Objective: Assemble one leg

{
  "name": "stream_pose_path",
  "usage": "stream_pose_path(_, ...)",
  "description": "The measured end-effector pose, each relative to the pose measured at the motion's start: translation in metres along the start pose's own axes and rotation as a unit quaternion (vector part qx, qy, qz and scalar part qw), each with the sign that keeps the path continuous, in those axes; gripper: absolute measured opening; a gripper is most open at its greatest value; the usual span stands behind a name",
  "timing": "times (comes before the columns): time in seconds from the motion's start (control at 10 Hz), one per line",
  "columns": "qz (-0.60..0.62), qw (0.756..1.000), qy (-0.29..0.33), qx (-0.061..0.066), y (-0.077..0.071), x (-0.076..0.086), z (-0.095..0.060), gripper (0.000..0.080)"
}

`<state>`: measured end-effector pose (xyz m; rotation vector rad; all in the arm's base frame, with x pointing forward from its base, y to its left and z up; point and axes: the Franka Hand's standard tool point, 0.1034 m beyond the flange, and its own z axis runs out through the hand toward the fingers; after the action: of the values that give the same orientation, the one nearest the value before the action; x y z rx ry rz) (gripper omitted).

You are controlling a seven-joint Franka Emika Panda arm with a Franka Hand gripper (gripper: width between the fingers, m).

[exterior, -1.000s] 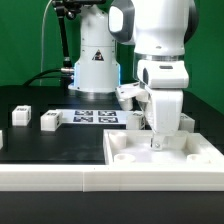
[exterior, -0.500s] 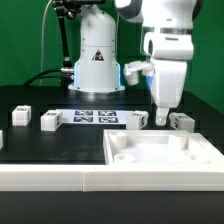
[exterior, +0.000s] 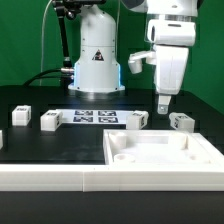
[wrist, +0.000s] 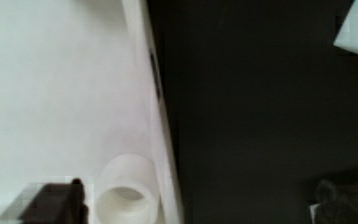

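Observation:
Several small white legs with tags lie on the black table: one (exterior: pixel 135 120) and another (exterior: pixel 181 121) just behind the large white tabletop (exterior: pixel 165 150), and two more at the exterior view's left (exterior: pixel 50 121) (exterior: pixel 20 115). My gripper (exterior: pixel 163 104) hangs in the air above the tabletop's far edge, between the two nearer legs, touching nothing. In the wrist view my gripper (wrist: pixel 197 205) is open and empty, with one dark fingertip (wrist: pixel 51 205) over the tabletop (wrist: pixel 51 90) beside a round corner socket (wrist: pixel 128 185).
The marker board (exterior: pixel 95 117) lies flat behind the legs. The robot's base (exterior: pixel 95 65) stands at the back. A white rail (exterior: pixel 50 178) runs along the table's front edge. A white object (wrist: pixel 357 30) shows at the wrist view's corner.
My gripper has lifted up from the tabletop's surface and shifted slightly toward the exterior view's right. It holds nothing. The legs and tabletop have not moved.

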<state>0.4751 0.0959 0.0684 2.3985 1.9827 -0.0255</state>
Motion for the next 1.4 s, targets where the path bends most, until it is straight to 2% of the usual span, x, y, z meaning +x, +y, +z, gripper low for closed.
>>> stream_pose_path(0.2, 0.083, 0.997, 0.0, 0.001, -0.001, 0.001, 0.001, 0.0649)
stream_pose_path(0.3, 0.151, 0.989, 0.008, -0.004, -0.006, 0.005, 0.003, 0.0649)
stream_pose_path(0.5, 0.239, 0.971, 0.012, -0.003, -0.02, 0.018, 0.006, 0.0649)
stream_pose_path(0.9, 0.401, 0.916, 0.019, 0.009, -0.032, 0.043, 0.009, 0.0649)
stream_pose_path(1.1, 0.443, 0.896, 0.022, 0.015, -0.032, 0.044, 0.009, 0.0649)
stream_pose_path(1.3, 0.519, 0.854, 0.027, 0.022, -0.034, 0.048, 0.01, 0.0649)
stream_pose_path(1.4, 0.552, 0.833, 0.03, 0.026, -0.04, 0.053, 0.013, 0.0649)
